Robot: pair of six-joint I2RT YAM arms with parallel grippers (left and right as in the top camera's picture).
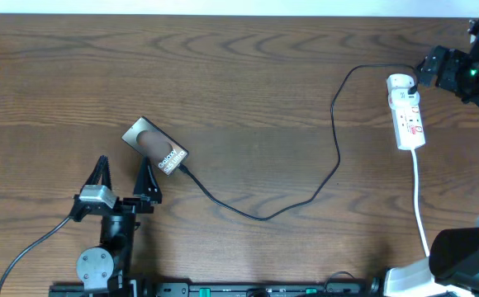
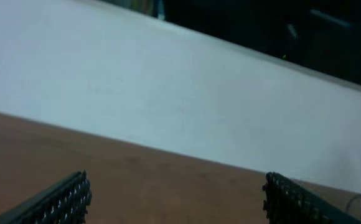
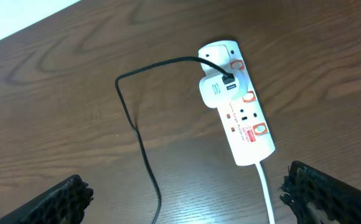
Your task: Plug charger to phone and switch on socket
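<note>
My left gripper [image 1: 124, 175] is spread wide and holds nothing. The phone [image 1: 155, 147] lies just ahead of its right finger, apart from it. The charger [image 1: 336, 140] cable reaches the phone's near corner, and its tip seems plugged in there. Its adapter [image 3: 216, 92] sits in the power strip [image 3: 246, 124]. My right gripper [image 3: 187, 193] is also wide and empty, with the strip ahead of its 2 fingers.
</note>
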